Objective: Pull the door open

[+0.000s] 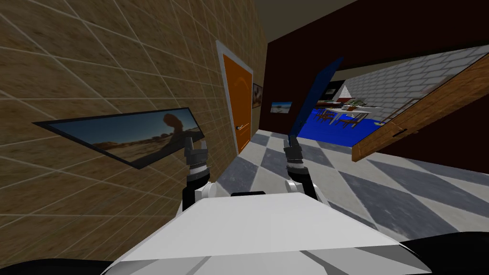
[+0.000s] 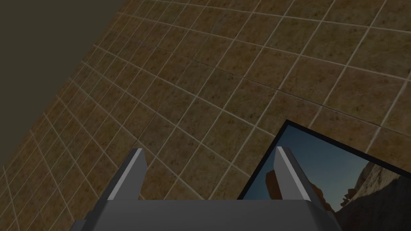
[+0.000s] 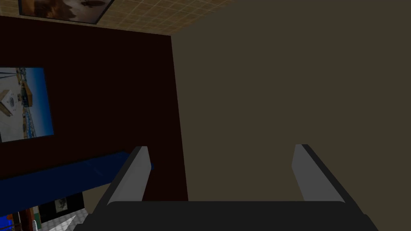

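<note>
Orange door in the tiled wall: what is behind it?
The orange door is shut, so whatever lies behind it is covered. Only its front face and the handle can be seen.

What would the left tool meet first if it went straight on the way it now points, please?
Most likely the brown tiled wall: the open left tool points at bare tiles just beside the corner of the framed landscape picture. Nothing shows between them, though the depth is unclear.

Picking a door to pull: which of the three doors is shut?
The orange door in the tiled wall; the blue door and wooden door stand swung open.
</note>
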Available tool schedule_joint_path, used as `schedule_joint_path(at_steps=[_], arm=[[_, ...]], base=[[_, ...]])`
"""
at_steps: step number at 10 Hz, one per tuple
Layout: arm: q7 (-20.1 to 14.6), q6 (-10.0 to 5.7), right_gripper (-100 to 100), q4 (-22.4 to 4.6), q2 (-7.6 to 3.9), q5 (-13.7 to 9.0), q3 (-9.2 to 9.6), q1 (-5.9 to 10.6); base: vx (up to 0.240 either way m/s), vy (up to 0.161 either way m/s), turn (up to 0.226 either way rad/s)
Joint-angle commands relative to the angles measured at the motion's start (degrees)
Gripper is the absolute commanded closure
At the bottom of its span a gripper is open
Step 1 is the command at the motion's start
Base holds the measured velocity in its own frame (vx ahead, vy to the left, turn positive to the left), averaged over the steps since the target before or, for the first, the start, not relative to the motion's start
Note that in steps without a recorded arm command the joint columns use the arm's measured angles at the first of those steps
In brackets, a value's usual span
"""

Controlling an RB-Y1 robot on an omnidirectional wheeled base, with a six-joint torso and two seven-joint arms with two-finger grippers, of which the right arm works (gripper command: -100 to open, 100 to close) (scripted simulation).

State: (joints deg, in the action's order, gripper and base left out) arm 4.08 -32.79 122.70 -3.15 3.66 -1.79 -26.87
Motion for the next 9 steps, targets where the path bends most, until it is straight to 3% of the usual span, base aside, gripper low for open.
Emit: schedule_joint_path(at_steps=[1, 9], arm=[[-0.3, -0.25, -100, -2.2, -0.55, -0.3, 0.21, 1.02], [-1.6, -1.03, -100, -11.4, -2.65, -1.8, 1.29, 5.24]], base=[[0.110, -0.041, 0.139], [0.108, -0.050, 0.140]])
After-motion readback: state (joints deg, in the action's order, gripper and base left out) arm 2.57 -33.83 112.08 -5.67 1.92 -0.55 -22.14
